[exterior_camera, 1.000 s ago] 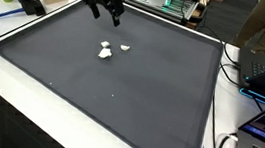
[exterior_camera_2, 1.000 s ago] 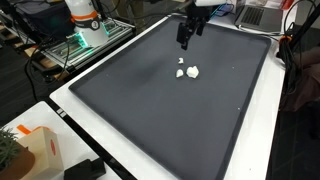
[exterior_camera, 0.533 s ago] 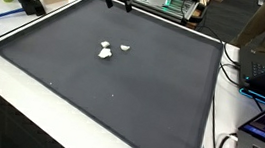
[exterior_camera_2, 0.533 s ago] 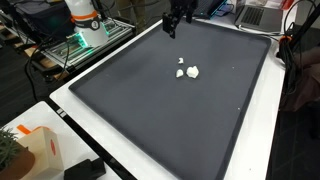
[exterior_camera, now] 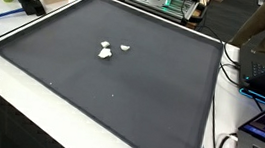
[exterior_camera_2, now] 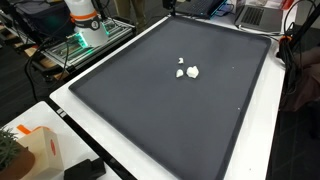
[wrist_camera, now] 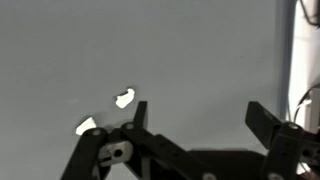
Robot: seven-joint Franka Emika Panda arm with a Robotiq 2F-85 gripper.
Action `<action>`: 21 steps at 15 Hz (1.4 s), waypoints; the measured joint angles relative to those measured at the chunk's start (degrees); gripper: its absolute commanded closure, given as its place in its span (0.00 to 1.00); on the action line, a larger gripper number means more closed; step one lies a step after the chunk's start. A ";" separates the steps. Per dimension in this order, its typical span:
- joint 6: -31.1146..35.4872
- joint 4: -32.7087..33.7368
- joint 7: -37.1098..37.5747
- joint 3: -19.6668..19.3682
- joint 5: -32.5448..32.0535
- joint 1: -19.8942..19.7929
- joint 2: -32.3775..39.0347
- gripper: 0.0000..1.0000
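Three small white crumpled pieces lie close together on the dark grey mat, in both exterior views. In the wrist view two of them show at the left, one piece above the other. My gripper is open and empty, high above the mat, its two black fingers wide apart. The gripper has almost left both exterior views; only its fingertips show at the top edge.
The dark mat covers a white-rimmed table. An orange-and-white object stands at a near corner. Laptops and cables lie along one side. Equipment with green light stands beyond the table.
My gripper has risen and pulled back from above the mat, moving up to the top edge of both exterior views. The white pieces have not moved.
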 measured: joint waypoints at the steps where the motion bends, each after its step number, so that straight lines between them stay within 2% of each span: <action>1: -1.18 -1.53 0.21 -3.05 0.33 4.17 0.00 0.00; 3: -0.86 -3.24 1.95 -6.81 -2.03 10.77 1.37 0.00; 4: -0.55 -3.53 2.54 -7.34 -2.73 12.27 2.27 0.00; 16: 1.37 -3.80 2.93 -7.41 -4.73 12.80 5.51 0.00; 18: 4.27 -3.83 4.80 -7.95 -7.01 15.44 8.77 0.00; 21: 7.29 -4.43 9.74 -12.68 -9.67 24.19 14.23 0.00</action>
